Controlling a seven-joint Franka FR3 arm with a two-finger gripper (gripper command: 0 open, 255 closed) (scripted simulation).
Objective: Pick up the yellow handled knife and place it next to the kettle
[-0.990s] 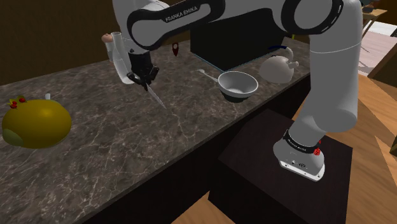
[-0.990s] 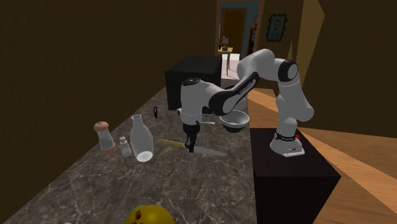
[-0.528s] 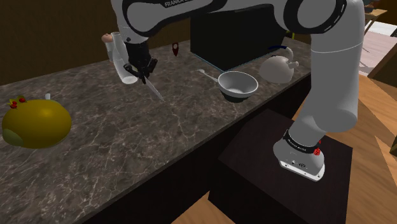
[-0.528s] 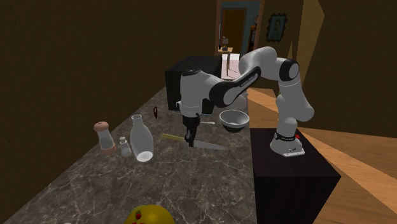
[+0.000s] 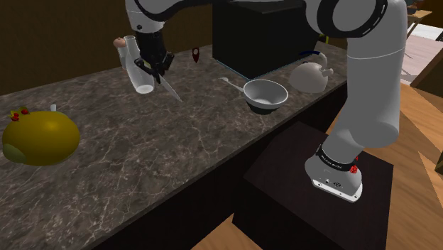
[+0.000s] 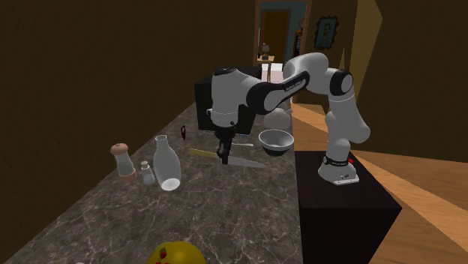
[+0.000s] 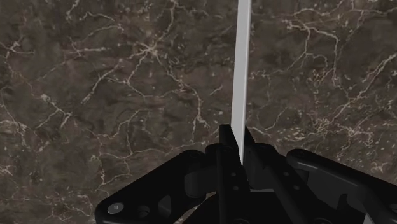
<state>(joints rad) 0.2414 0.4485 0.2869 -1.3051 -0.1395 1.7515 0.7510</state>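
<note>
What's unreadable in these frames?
- Knife handle: wrist view, hidden behind the jaws shut on the blade.
- Shaker: shoulder view, mostly behind the bottle and the arm.
- Kettle: second exterior view, the arm crosses in front of it.
- Small red item: too small to identify in both exterior views.
- Yellow lump: second exterior view, cut by the bottom edge.

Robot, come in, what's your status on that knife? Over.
Fingers shut on knife, blade sticking out over the counter. Kettle at the shoulder view's right. Bowl sits on the way there.
</note>
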